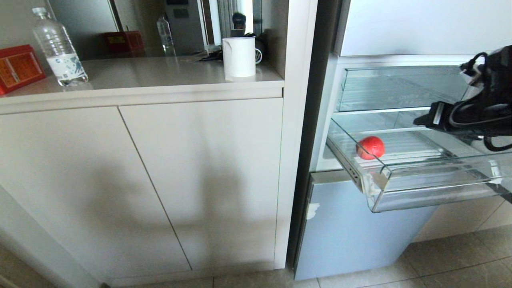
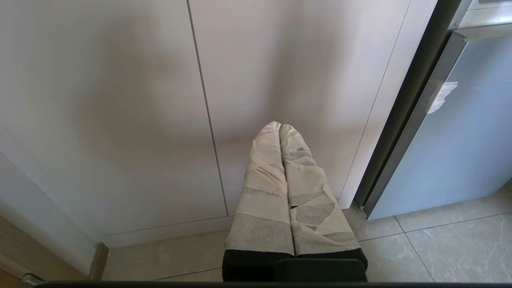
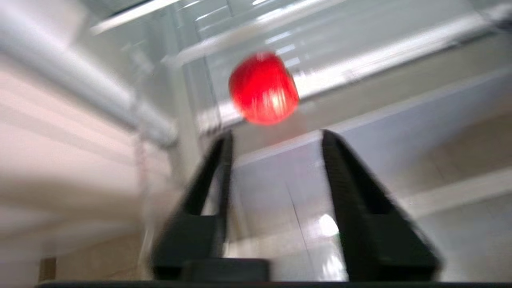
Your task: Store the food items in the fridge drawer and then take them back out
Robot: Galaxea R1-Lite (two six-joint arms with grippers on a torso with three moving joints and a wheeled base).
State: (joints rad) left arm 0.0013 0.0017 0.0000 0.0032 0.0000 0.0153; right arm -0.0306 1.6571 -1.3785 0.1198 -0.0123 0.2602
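One red rounded food item point(image 1: 370, 147) lies inside the pulled-out fridge drawer point(image 1: 432, 196), near its left wall. The drawer is shallow and clear, with a white strip along its front. My right gripper point(image 1: 430, 119) hangs over the drawer's right part, to the right of the red piece and above it. In the right wrist view this gripper point(image 3: 277, 135) is open with nothing between its black fingers, and the red piece point(image 3: 263, 88) sits just beyond the fingertips, apart from them. My left gripper point(image 2: 279, 127), wrapped in tape, is shut and parked low before the cabinet doors.
A taller clear drawer point(image 1: 400, 88) sits above the open one. The fridge's pale blue lower door point(image 1: 360, 232) is below. On the counter at left stand a white mug point(image 1: 239, 58), a water bottle point(image 1: 60, 50) and a red box point(image 1: 18, 68).
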